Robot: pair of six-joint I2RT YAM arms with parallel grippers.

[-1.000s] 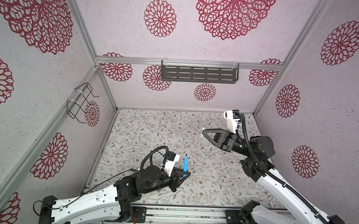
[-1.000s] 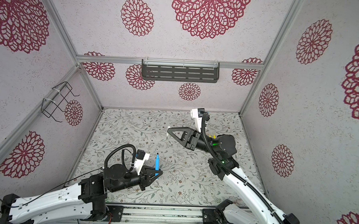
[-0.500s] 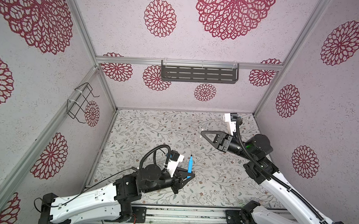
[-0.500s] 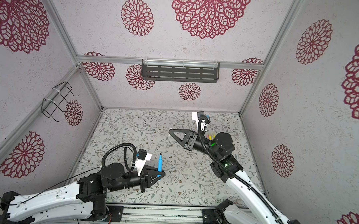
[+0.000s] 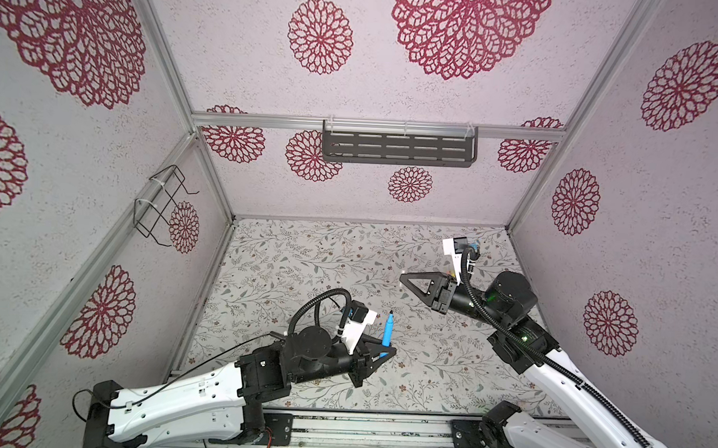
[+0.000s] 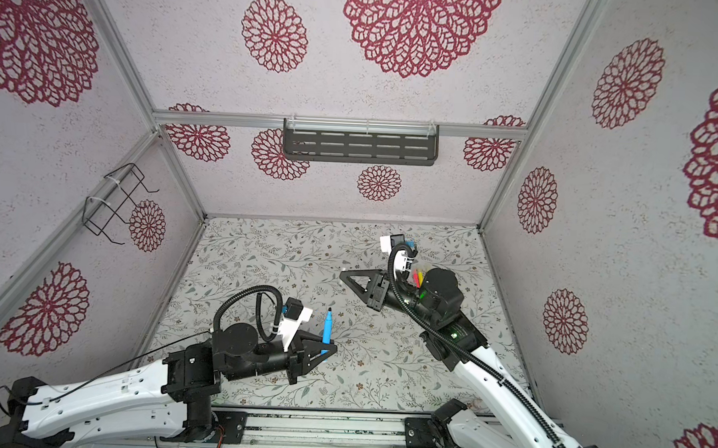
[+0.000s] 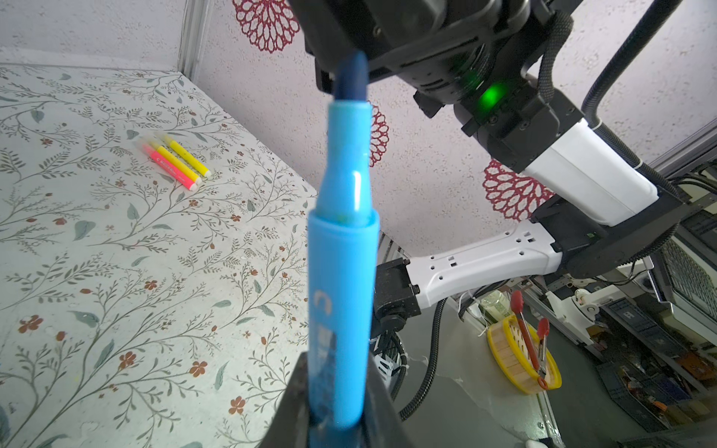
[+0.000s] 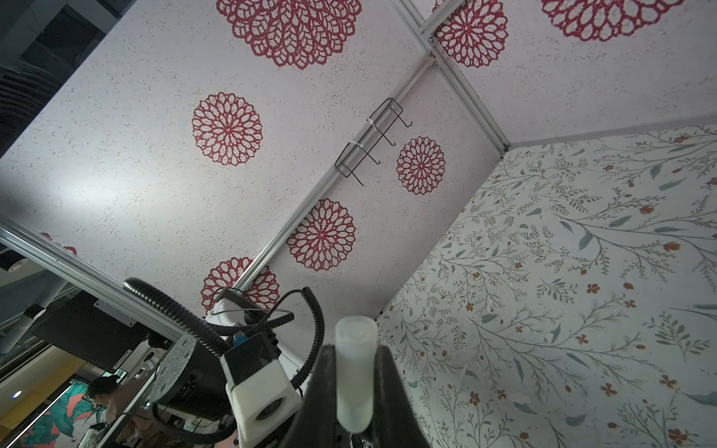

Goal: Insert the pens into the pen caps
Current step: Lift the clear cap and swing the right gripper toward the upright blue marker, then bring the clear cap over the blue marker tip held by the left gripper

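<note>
Apart: blue pen [image 5: 387,330] tight in left tool [image 5: 388,352], clear cap [image 8: 355,372] tight in right tool [image 5: 404,277].

pen [image 7: 341,291]: blue | cap [image 8: 355,380]: translucent white | table [image 5: 305,264]: leafy floral print | walls [image 5: 247,74]: red rosettes

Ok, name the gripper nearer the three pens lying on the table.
Right. The right gripper hangs close beside the three pens; the left gripper with the blue pen is farther toward the front.

Left black gripper [image 5: 386,353], arm low, is pinching a slim blue marker pen [image 5: 387,331]; right black gripper [image 5: 405,278], arm raised, is clamping a small clear plastic cap [image 8: 355,372].
</note>
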